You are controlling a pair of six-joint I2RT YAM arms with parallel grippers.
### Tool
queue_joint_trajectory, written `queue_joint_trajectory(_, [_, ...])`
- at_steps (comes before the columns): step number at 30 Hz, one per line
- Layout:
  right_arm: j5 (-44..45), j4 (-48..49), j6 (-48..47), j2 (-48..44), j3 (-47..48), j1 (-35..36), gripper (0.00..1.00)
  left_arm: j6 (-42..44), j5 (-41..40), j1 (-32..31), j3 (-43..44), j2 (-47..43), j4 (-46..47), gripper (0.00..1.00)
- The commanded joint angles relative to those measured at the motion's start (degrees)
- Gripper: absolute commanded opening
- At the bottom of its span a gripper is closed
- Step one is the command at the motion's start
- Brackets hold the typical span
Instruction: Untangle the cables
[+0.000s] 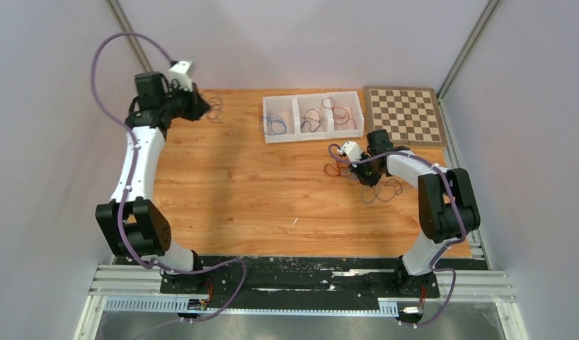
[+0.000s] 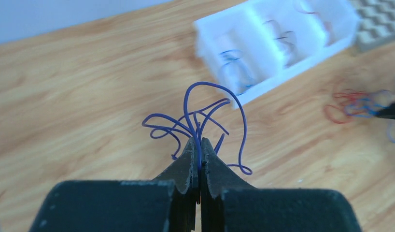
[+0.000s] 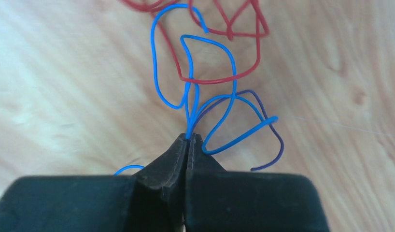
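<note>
Table (image 1: 272,212): wooden top seen from above, both arms bolted at its near edge
Left arm (image 1: 141,163): reaches to the far left corner of the table
Right arm (image 1: 442,202): bends inward over the right side of the table
Chessboard (image 1: 404,115): lies flat at the far right corner, just beside the tray
Tray (image 1: 313,136): white, three compartments in a row at the far edge; the left holds blue strands, the middle dark ones, the right red and dark ones
Left gripper (image 2: 199,144): fingers pressed together on the purple cable
Right gripper (image 3: 187,137): fingers pressed together on the blue cable, close over the wood
Purple cable (image 2: 205,83): pinched at the left fingertips, its loops fanning out beyond them
Blue cable (image 3: 232,72): pinched at the right fingertips, looping across the red cable
Red cable (image 3: 259,48): lies on the wood just past the right fingertips, crossed with the blue
Dark strand (image 3: 281,145): curves beside the blue loops, to their right
</note>
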Motion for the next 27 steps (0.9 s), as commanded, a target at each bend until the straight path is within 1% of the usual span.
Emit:
queue_joint_trajectory(1, [-15.0,-8.4,2.0,-4.4,3.8,0.3,0.00,-4.3,1.1,-12.2,6.8,5.2,5.1,0.00])
queue_joint_trajectory(2, [-16.3,-8.9,2.2,-5.3,4.2,0.3,0.00,-4.9,0.9,-13.7,9.3,8.2,5.5,0.00])
queue_joint_trajectory(3, [-17.7,-9.5,2.6,-6.2,4.5,0.3,0.00,-5.2,0.5,-16.7,10.7,9.7,5.5,0.00])
queue_joint_trajectory(6, [-20.5,-10.5,3.5,-8.7,5.1,0.3,0.00,-9.6,0.7,-22.0,18.8,18.4,7.1,0.00])
queue_joint_trajectory(7, [-21.1,-10.6,3.9,-9.5,5.2,0.3,0.00,-10.6,1.5,-22.8,22.5,20.4,8.2,0.00])
queue_joint_trajectory(10, [-21.6,-10.9,5.0,-10.7,5.4,0.3,0.00,-13.8,2.0,-26.6,30.0,30.2,9.9,0.00])
queue_joint_trajectory(13, [-21.3,-11.2,6.0,-10.7,6.1,0.3,0.00,-15.9,1.5,-29.1,37.7,36.9,12.0,0.00])
queue_joint_trajectory(17, [-21.0,-11.8,7.0,-10.5,7.4,0.2,0.00,-19.6,-0.1,-31.1,41.6,45.4,16.9,0.01])
queue_joint_trajectory(22, [-20.3,-12.7,7.8,-9.4,9.2,0.2,0.00,-21.8,-0.6,-32.0,42.5,51.2,23.2,0.04])
queue_joint_trajectory(24, [-20.0,-13.0,7.9,-9.0,9.5,0.2,0.00,-21.7,-0.5,-32.4,44.5,53.6,23.1,0.19])
queue_joint_trajectory(25, [-20.0,-13.1,7.9,-8.9,9.5,0.2,0.00,-21.5,-0.4,-32.5,45.5,54.4,22.7,0.36])
queue_joint_trajectory(26, [-20.2,-13.2,8.0,-8.9,9.4,0.2,0.00,-21.3,-0.3,-32.6,45.8,54.5,22.5,0.44])
queue_joint_trajectory(27, [-20.6,-13.2,8.0,-8.9,9.4,0.2,0.00,-20.6,-0.3,-32.5,45.9,53.8,21.6,0.56])
